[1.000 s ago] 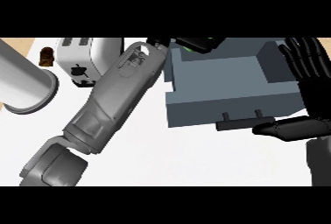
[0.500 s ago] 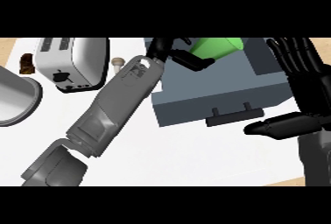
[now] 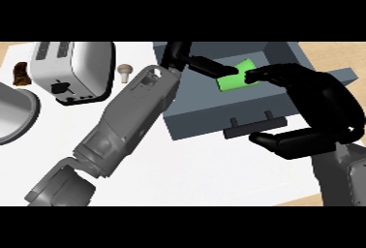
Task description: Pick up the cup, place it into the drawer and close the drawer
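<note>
The green cup (image 3: 236, 80) is tilted inside the open grey drawer (image 3: 207, 118) at the upper middle. My left arm reaches up from the lower left, and my left hand (image 3: 191, 61) has let go of the cup. My right hand (image 3: 325, 99) arches over the drawer's right side. Its fingertips (image 3: 259, 75) are in front of the cup's right edge, and its thumb (image 3: 286, 143) lies just in front of the drawer's dark handle (image 3: 249, 127). The cup's lower part is hidden behind the drawer's wall and the fingers.
A white toaster (image 3: 75, 70) stands at the upper left, with a brown item (image 3: 21, 73) beside it and a small beige-topped object (image 3: 127, 70) to its right. A round metal vessel (image 3: 16, 116) lies at the left edge. The counter's wooden edge (image 3: 304, 201) runs along the lower right.
The cup has come down into the drawer and my left hand has let go of it. My right hand has moved in over the drawer and now passes over the cup.
</note>
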You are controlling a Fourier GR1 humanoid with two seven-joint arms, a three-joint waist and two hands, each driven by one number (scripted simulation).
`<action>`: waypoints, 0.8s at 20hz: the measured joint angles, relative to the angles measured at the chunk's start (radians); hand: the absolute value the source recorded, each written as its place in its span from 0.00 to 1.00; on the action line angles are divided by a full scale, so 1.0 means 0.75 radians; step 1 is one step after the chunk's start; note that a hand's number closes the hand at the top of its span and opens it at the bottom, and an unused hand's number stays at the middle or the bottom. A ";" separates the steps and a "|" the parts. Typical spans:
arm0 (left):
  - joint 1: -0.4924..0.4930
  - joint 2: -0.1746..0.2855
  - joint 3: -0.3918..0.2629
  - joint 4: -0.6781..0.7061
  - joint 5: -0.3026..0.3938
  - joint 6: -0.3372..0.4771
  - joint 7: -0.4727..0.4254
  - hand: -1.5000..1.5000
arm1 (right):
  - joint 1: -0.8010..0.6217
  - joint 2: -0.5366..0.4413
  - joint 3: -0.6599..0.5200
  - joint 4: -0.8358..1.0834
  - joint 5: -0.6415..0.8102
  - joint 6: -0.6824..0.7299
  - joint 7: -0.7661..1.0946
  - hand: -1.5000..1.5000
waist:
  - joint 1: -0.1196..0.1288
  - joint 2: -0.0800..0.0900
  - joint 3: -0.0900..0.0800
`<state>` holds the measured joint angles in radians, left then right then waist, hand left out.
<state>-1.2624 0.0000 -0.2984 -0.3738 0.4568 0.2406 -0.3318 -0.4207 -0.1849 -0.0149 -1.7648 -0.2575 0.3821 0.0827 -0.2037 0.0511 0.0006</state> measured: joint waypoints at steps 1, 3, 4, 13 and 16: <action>0.004 0.000 0.005 -0.015 0.026 -0.004 -0.025 0.00 | -0.004 -0.004 0.019 0.005 -0.025 0.037 0.005 1.00 | 0.004 -0.001 0.000; 0.017 0.000 0.016 -0.034 0.069 -0.003 -0.088 0.00 | 0.007 -0.021 0.070 0.011 -0.053 0.111 0.029 1.00 | 0.009 -0.003 -0.001; 0.016 0.000 0.025 -0.037 0.091 0.004 -0.108 0.00 | 0.008 -0.042 0.091 0.012 -0.063 0.150 0.048 1.00 | 0.014 -0.005 -0.001; -0.011 0.000 0.054 -0.017 0.205 0.078 -0.204 0.00 | 0.091 -0.241 0.260 -0.030 0.210 0.304 0.143 0.00 | 0.119 -0.037 0.000; 0.002 0.000 0.064 -0.010 0.229 0.074 -0.228 0.00 | 0.138 -0.264 0.308 -0.013 0.414 0.256 0.085 0.00 | 0.161 -0.042 0.000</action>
<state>-1.2612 0.0000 -0.2505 -0.3810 0.6288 0.2957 -0.5030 -0.3171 -0.3826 0.2159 -1.7742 0.0527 0.5738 0.1467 -0.0832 0.0193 0.0008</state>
